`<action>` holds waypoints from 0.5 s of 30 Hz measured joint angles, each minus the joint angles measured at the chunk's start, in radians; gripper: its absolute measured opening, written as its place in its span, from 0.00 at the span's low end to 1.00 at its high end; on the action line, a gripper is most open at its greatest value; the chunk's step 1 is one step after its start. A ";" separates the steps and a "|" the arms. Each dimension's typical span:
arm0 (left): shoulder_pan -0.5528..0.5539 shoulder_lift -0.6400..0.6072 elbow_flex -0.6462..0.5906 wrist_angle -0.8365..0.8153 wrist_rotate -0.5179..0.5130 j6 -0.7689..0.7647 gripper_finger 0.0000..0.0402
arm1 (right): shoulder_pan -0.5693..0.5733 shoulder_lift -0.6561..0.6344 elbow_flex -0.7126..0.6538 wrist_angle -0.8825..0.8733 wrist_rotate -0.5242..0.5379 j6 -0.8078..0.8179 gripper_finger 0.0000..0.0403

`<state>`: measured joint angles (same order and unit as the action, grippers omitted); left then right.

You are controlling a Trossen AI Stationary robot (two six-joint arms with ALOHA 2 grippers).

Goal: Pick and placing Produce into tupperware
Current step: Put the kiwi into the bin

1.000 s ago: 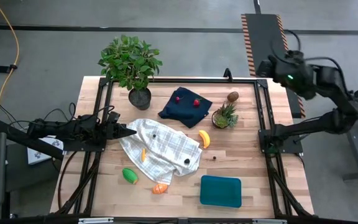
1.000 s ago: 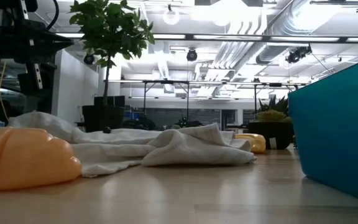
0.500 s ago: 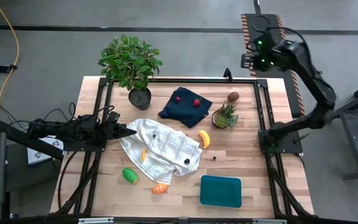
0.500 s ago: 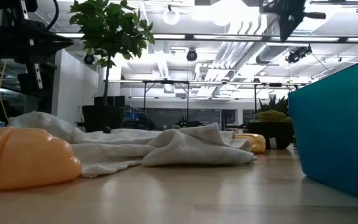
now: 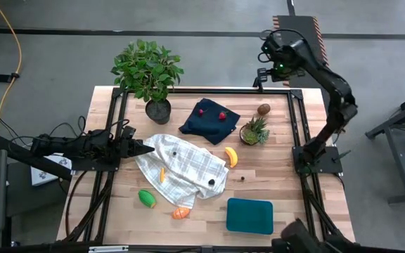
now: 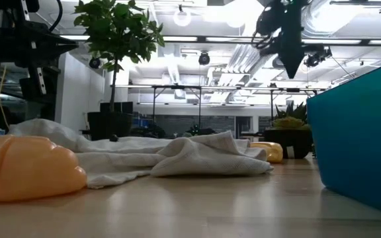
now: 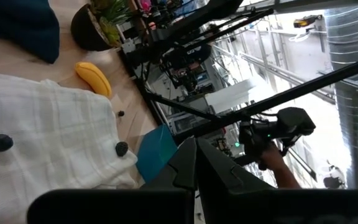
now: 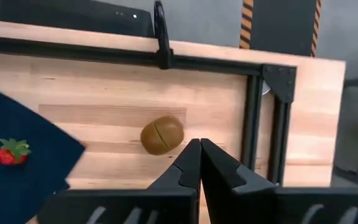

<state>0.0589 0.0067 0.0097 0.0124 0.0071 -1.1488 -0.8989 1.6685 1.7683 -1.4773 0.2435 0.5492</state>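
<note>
produce point(image 5: 231, 157) lies untouched; the clenched, empty right gripper point(image 8: 199, 163) has swung in over the brown fruit point(image 8: 161, 135).

Two dark arms of slim black links; the right arm point(image 5: 329, 84) shows a green light at its wrist, with black cables.

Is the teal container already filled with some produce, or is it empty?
Empty. From above, the teal container shows only its plain blue inside. The banana, the green piece and the brown round fruit lie on the table, outside it.
</note>
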 joint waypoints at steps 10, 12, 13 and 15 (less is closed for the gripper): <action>0.000 0.000 0.000 0.000 0.000 0.059 0.00 | 0.003 0.024 -0.001 -0.022 0.018 0.226 0.25; 0.000 0.000 0.000 0.000 0.000 0.083 0.00 | 0.008 0.019 -0.001 -0.045 0.024 0.273 0.33; 0.000 0.000 0.000 0.000 0.000 0.094 0.00 | 0.016 0.015 -0.001 -0.054 0.031 0.294 0.37; 0.000 0.000 0.000 0.000 0.000 0.106 0.00 | 0.033 0.002 -0.026 -0.050 0.045 0.340 0.43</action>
<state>0.0587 0.0067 0.0096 0.0124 0.0067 -1.0427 -0.8663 1.6704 1.7419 -1.5276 0.2885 0.8891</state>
